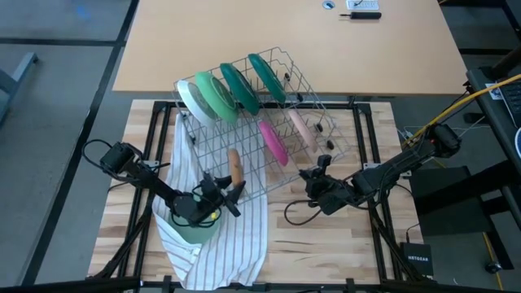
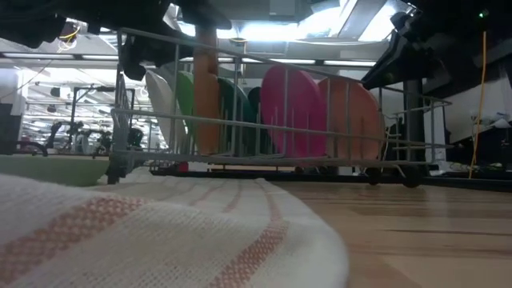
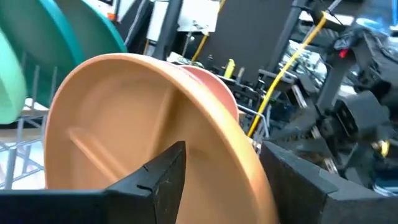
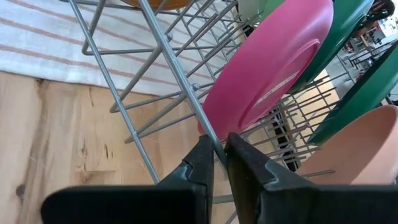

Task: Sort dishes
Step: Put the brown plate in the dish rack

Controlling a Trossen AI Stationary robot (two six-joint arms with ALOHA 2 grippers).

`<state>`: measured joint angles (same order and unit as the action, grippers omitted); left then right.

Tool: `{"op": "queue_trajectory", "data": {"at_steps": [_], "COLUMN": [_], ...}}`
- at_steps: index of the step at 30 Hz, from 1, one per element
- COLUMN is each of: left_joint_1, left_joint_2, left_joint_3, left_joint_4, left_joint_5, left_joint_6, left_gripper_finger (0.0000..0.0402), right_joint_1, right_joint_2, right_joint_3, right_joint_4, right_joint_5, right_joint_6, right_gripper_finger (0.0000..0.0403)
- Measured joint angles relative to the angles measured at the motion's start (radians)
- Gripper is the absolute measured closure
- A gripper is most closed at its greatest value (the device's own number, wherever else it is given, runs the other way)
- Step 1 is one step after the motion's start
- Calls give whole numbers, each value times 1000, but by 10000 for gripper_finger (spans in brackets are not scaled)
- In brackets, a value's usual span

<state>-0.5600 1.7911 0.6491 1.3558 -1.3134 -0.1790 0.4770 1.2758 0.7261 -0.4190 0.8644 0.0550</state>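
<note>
Left gripper [image 1: 230,194] sits at the near-left corner of the wire rack [image 1: 277,122], its dark fingers [image 3: 155,180] spread either side of the small brown-orange plate [image 3: 149,124]; whether they actually press the rim is hard to make out, since the plate's lower edge is cut off behind them. Right gripper [image 4: 219,163] is at the rack's near-right side, pinched on a thin grey rack wire. In the rack, standing on edge: a white plate, a light green plate [image 1: 194,99], dark green plates [image 1: 240,88] at the far side, a magenta plate [image 1: 273,142] and a peach-pink plate [image 1: 299,126] nearer. All look smooth, round, matte plastic. A pale green bowl [image 1: 195,229] lies on the white striped cloth [image 1: 236,244], mostly hidden under the left arm. At the near-right, a black box [image 1: 417,260] reads "NETGEAR". Small items on the far tan table are too tiny to identify.
</note>
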Motion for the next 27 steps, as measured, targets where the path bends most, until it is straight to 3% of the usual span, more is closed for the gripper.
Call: {"op": "queue_trajectory", "data": {"at_steps": [14,27], "left_joint_1": [12,19], "left_joint_2": [-4,-4], "left_joint_3": [-1,28], "left_joint_4": [155,141], "left_joint_5": [-139,-151], "left_joint_6": [127,-174], "left_gripper_finger": [205,207], "right_joint_1": [0,0], "right_joint_2": [0,-2], "right_joint_3": [2,1], "right_joint_4": [13,6], "right_joint_5": [3,27], "right_joint_6": [-3,-7], "right_gripper_finger": [364,364]}}
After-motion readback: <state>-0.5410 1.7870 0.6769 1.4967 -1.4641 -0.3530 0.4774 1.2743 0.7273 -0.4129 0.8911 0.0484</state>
